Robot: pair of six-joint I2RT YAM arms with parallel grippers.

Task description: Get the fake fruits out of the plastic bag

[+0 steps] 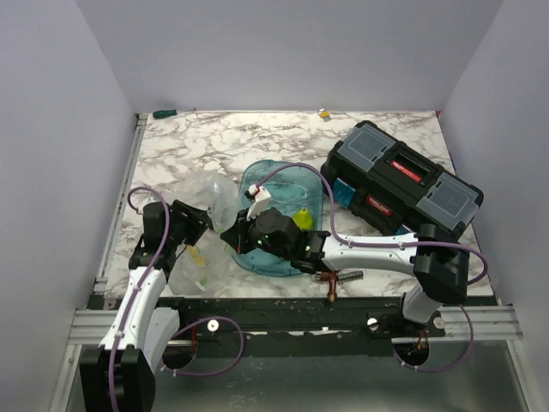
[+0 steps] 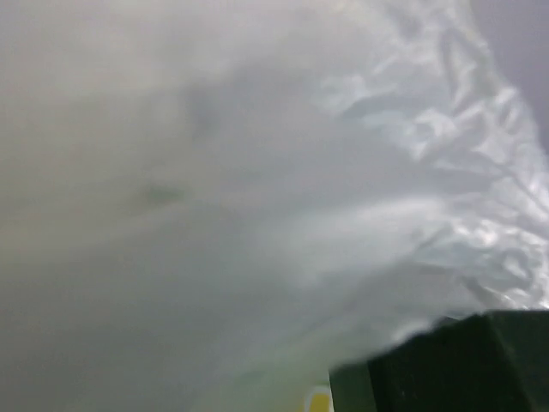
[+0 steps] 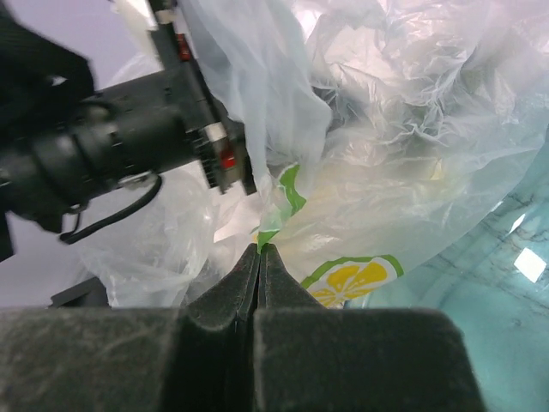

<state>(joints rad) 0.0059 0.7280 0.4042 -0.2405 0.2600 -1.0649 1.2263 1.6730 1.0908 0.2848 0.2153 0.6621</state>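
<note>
Blurred bag (image 2: 412, 129) film fills the left wrist view, and a dark block (image 2: 455, 365) is cut off at its lower right. We cannot tell whether the left fingers (image 1: 199, 215) are apart. The right arm (image 1: 369, 251) hides part of the tray (image 1: 257, 176). A green speck (image 1: 165, 112) at the table's (image 1: 214, 137) far left corner is too small to name.

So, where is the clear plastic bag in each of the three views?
Top external: the plastic bag lies left of centre, beside the teal tray.
Left wrist: it fills nearly the whole picture, crinkled at the right.
Right wrist: it spans the top and centre, its edge pinched in the shut right gripper.
Shared landmark: the teal tray, lower right in the right wrist view, absent from the left wrist.
</note>
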